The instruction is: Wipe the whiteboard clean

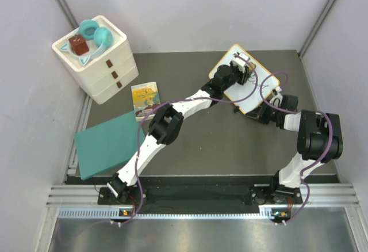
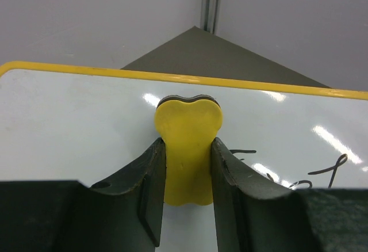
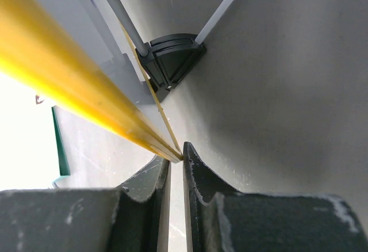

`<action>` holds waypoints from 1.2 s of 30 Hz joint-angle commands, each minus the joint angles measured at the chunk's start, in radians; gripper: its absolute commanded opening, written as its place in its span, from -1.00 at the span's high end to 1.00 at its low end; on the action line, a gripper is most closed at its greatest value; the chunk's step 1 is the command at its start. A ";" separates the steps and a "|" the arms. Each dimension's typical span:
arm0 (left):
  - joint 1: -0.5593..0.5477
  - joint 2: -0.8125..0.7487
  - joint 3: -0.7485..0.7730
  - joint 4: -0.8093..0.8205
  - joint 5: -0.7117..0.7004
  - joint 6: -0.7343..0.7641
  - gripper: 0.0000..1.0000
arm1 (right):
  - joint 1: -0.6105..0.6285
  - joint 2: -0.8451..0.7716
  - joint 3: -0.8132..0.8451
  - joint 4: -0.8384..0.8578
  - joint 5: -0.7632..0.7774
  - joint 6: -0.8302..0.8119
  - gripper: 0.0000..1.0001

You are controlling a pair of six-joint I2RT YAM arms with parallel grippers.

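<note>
The whiteboard point(image 1: 260, 78) with its orange-yellow frame stands tilted at the back right of the table. My left gripper point(image 1: 247, 71) is shut on a yellow heart-shaped eraser point(image 2: 188, 128) and presses it against the white surface point(image 2: 75, 125) near the top frame. Black scribbles point(image 2: 325, 171) show to the right of the eraser. My right gripper point(image 1: 261, 114) is shut on the board's near edge; in the right wrist view the yellow frame point(image 3: 69, 85) runs into the nearly closed fingers point(image 3: 155, 183), with a black foot point(image 3: 169, 56) behind.
A white drawer box point(image 1: 109, 71) at the back left holds teal headphones point(image 1: 95, 33) and a brown block point(image 1: 79, 45). A yellow booklet point(image 1: 145, 98) lies beside it. A flat teal rectangle point(image 1: 109, 142) lies at the left. Grey walls enclose the table.
</note>
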State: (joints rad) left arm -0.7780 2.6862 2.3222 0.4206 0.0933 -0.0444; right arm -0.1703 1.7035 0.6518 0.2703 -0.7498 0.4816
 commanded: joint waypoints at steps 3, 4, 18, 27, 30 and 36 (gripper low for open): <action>0.023 0.043 0.034 0.084 -0.113 0.035 1.00 | 0.060 0.035 0.000 -0.115 -0.060 -0.064 1.00; 0.028 0.041 0.034 0.089 -0.109 0.029 1.00 | 0.060 0.035 0.000 -0.115 -0.060 -0.064 1.00; 0.051 0.037 0.023 0.124 -0.046 0.000 1.00 | 0.061 0.038 0.002 -0.115 -0.060 -0.064 1.00; 0.051 0.034 0.011 -0.155 0.174 0.029 1.00 | 0.063 0.038 0.003 -0.115 -0.060 -0.063 1.00; 0.065 0.012 -0.033 -0.210 0.187 0.020 1.00 | 0.063 0.039 0.003 -0.117 -0.060 -0.063 1.00; 0.106 -0.006 -0.038 -0.380 0.290 0.009 1.00 | 0.064 0.039 0.003 -0.117 -0.059 -0.064 1.00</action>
State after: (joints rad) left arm -0.6918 2.6869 2.3203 0.3202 0.2916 -0.0288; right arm -0.1642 1.7100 0.6575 0.2733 -0.7502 0.4923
